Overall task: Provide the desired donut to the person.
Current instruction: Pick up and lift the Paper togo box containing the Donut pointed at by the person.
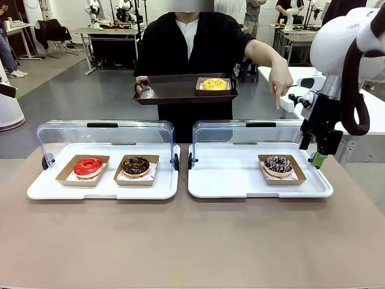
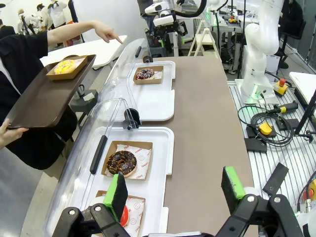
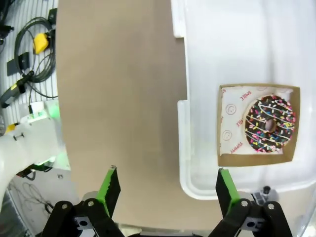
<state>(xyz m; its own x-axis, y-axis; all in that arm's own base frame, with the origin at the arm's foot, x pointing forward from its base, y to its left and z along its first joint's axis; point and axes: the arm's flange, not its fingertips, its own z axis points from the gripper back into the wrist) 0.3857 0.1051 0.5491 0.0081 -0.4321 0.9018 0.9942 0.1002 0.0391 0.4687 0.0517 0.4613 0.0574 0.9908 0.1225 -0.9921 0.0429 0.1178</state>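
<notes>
The person (image 1: 192, 42) stands at the far side holding a dark tray (image 1: 174, 93) with a yellow donut (image 1: 215, 83) in a cardboard box. Their other hand (image 1: 280, 81) points down toward the sprinkled chocolate donut (image 1: 278, 164) (image 3: 270, 124) in the right white tray (image 1: 228, 177). My right gripper (image 1: 317, 158) (image 3: 168, 185) hangs open above that tray's right edge, beside the donut's box, holding nothing. In the left white tray (image 1: 48, 189) sit a red donut (image 1: 88, 167) and a chocolate donut (image 1: 135, 165) (image 2: 121, 162). My left gripper (image 2: 175, 187) is open and empty off past the left tray's left end.
Both white trays have clear lids (image 1: 102, 135) (image 1: 246, 132) swung up at the back. Brown tabletop (image 1: 192, 241) stretches in front of the trays. Cables and a yellow button box (image 2: 266, 128) lie on the slotted metal platform beside the table.
</notes>
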